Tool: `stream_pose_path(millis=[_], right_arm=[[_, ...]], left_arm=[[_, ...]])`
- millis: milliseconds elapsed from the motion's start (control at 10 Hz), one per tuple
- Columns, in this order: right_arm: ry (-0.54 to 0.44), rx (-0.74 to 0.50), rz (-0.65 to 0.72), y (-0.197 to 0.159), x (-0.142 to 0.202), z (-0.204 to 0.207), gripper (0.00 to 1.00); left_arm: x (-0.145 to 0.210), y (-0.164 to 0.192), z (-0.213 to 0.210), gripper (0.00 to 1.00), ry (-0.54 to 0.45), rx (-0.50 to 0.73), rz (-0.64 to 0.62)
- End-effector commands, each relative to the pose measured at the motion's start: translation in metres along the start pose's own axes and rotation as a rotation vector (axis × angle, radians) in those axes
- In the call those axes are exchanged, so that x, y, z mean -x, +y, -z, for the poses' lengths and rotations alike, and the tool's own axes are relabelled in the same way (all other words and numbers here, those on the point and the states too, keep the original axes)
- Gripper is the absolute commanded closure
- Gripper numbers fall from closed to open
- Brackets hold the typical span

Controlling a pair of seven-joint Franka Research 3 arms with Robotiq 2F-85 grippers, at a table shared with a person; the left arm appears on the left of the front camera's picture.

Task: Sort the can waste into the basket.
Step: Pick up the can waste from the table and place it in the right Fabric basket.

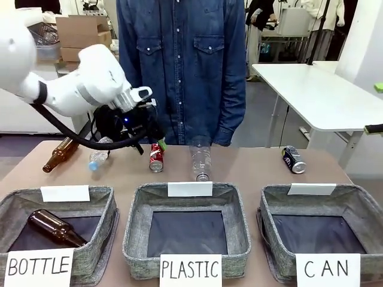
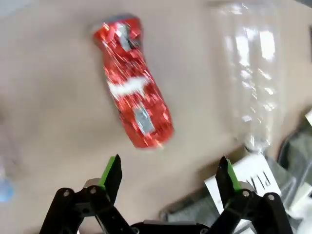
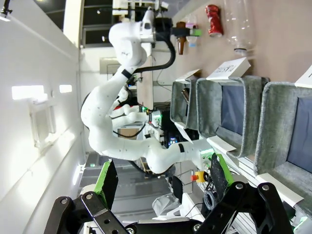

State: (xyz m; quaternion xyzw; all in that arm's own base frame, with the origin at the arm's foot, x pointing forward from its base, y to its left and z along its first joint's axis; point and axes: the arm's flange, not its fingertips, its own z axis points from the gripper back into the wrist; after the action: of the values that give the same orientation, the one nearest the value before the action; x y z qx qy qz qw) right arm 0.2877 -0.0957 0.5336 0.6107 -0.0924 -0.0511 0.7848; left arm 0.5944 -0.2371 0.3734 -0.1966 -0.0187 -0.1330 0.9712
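Since the CAN basket (image 1: pixel 268 210), lower right, held nothing, both cans awaited sorting: the left gripper (image 2: pixel 168 179) hung spread over the red can (image 2: pixel 134 83), upper left; the black can (image 1: pixel 294 159) lay mid-right.

A robotics lab: a white robot arm (image 1: pixel 78 84) reaches over a brown worktop (image 1: pixel 251 170), with a plain white table (image 1: pixel 317 89) and stacked cardboard boxes (image 1: pixel 84 30) behind.

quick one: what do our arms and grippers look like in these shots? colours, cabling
Glossy white rounded links on the left arm, with a black cable looping under its wrist. The left gripper and right gripper match: black linkage frames with two fingers, each faced with a green pad.
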Motion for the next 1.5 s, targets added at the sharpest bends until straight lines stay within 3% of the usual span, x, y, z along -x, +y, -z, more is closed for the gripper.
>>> stream_pose_path(millis=[0, 400, 500, 600, 700, 900, 1000, 1200, 1400], right_arm=[[-0.001, -0.019, -0.025, 0.001, -0.002, 0.000, 0.00], [-0.001, -0.019, -0.025, 0.001, -0.002, 0.000, 0.00], [-0.001, -0.019, -0.025, 0.001, -0.002, 0.000, 0.00], [-0.001, -0.019, -0.025, 0.001, -0.002, 0.000, 0.00], [-0.001, -0.019, -0.025, 0.001, -0.002, 0.000, 0.00], [-0.001, -0.019, -0.025, 0.001, -0.002, 0.000, 0.00], [-0.001, -0.019, -0.025, 0.001, -0.002, 0.000, 0.00], [-0.001, -0.019, -0.025, 0.001, -0.002, 0.000, 0.00], [-0.001, -0.019, -0.025, 0.001, -0.002, 0.000, 0.00]], left_arm=[[-0.018, 0.001, 0.022, 0.00, -0.057, -0.130, -0.036], [-0.028, 0.014, 0.048, 0.00, -0.220, -0.176, -0.046], [-0.028, 0.016, 0.053, 0.44, -0.223, -0.203, -0.037], [-0.028, 0.017, 0.054, 0.58, -0.214, -0.218, -0.051], [-0.028, 0.017, 0.056, 1.00, -0.221, -0.219, -0.050], [-0.026, 0.019, 0.061, 1.00, -0.207, -0.246, -0.049], [-0.027, 0.022, 0.058, 0.85, -0.206, -0.254, -0.059], [-0.024, 0.028, 0.044, 1.00, -0.204, -0.248, -0.059], [-0.008, 0.040, -0.006, 1.00, -0.224, -0.179, -0.018]])
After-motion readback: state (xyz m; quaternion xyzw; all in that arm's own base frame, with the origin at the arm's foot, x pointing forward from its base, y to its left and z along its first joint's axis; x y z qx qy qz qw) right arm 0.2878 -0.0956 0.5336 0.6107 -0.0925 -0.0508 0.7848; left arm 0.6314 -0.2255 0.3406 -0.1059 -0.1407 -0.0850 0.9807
